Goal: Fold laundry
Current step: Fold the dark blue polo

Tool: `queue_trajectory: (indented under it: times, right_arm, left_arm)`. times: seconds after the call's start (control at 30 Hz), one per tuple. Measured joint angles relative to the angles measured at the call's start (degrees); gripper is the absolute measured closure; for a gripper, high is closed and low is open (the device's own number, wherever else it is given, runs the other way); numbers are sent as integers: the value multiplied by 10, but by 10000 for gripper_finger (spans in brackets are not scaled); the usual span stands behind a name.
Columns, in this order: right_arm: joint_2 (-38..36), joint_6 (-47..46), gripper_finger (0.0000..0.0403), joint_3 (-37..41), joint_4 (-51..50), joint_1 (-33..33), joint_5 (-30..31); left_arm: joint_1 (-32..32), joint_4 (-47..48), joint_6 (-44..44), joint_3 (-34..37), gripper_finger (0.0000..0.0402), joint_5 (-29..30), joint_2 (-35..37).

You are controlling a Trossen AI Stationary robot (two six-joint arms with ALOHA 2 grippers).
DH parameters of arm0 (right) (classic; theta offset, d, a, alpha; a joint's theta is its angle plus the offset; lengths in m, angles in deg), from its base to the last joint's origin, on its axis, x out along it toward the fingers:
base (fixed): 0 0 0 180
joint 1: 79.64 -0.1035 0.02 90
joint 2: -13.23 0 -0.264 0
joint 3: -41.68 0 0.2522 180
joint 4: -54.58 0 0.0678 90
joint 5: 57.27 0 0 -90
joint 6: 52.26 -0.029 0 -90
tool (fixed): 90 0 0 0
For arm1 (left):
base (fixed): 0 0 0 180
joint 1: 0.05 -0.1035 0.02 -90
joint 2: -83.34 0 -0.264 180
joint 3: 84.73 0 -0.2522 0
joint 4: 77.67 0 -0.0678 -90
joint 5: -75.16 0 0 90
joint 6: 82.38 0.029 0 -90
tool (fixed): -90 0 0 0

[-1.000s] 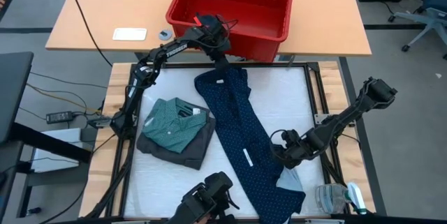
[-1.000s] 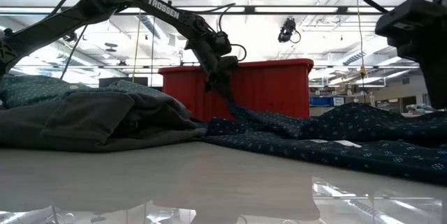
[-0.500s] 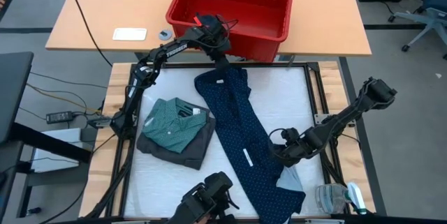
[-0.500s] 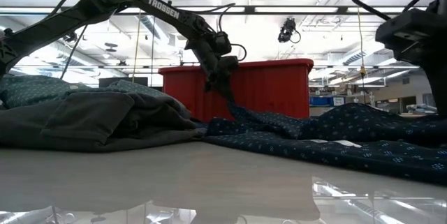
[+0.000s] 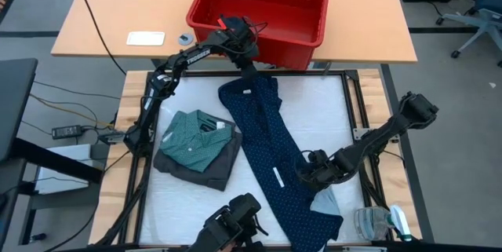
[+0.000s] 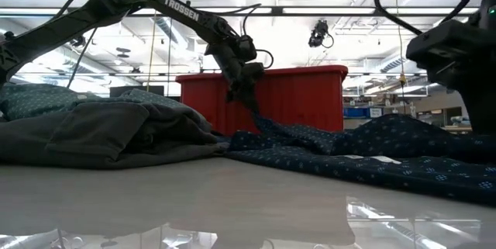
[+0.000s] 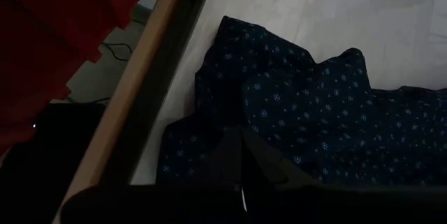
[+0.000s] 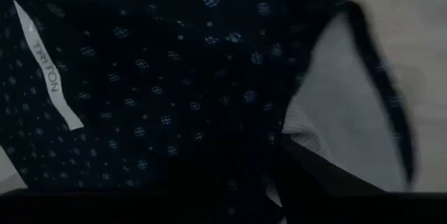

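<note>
On the white mat of the table (image 5: pixel 329 118), a long navy dotted piece (image 5: pixel 271 154) lies stretched from the far edge by the red plastic basket (image 5: pixel 259 9) down toward the near edge, slightly aslant. The left gripper (image 5: pixel 248 70) sits at the garment's far end, just in front of the basket, its fingers pressed together on a pinch of the navy cloth; in the low view that end of the fabric rises from the mat up to the gripper (image 6: pixel 246 86), and the left wrist view shows bunched dotted cloth (image 7: pixel 307 119) directly ahead of the closed fingers. The right gripper (image 5: pixel 307 175) is low over the garment's right edge near its near end, where a pale inner face of the fabric (image 5: pixel 323 202) is turned up; the right wrist view shows navy cloth (image 8: pixel 160 77) and a white label (image 8: pixel 47 67) close ahead, and this claw is partly open, but whether it is closing cannot be told. To the left of the navy piece, apart from it, a folded teal-green finely dotted collared shirt (image 5: pixel 192 136) rests on top of a folded charcoal grey piece (image 5: pixel 216 169). A white card (image 5: pixel 146 38) lies on the wooden table behind, left of the basket
</note>
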Motion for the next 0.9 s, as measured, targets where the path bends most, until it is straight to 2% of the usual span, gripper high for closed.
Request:
queue_trajectory:
  times: [0.2, 0.37, 0.57, 0.67, 0.77, 0.9]
  right_arm:
    - [-14, -2, 387, -22, -11, -7, 0]
    - [-55, 18, 385, -71, -131, -7, -33]
    - [-96, 103, 394, -185, -343, -7, -60]
    - [-109, 152, 392, -231, -386, -7, -59]
    - [-115, 165, 385, -238, -400, -7, -24]
    - [-110, 145, 363, -188, -413, 1, 30]
  left_arm:
    - [0, -3, 6, 0, 401, 0, 0]
    - [-4, -1, 6, 0, 401, -8, 6]
    - [-5, 1, 30, -1, 401, -37, 56]
    - [-9, 9, 46, 0, 401, -37, 70]
    - [-15, 10, 50, 0, 401, -37, 80]
    - [-24, 14, 57, 8, 401, -32, 77]
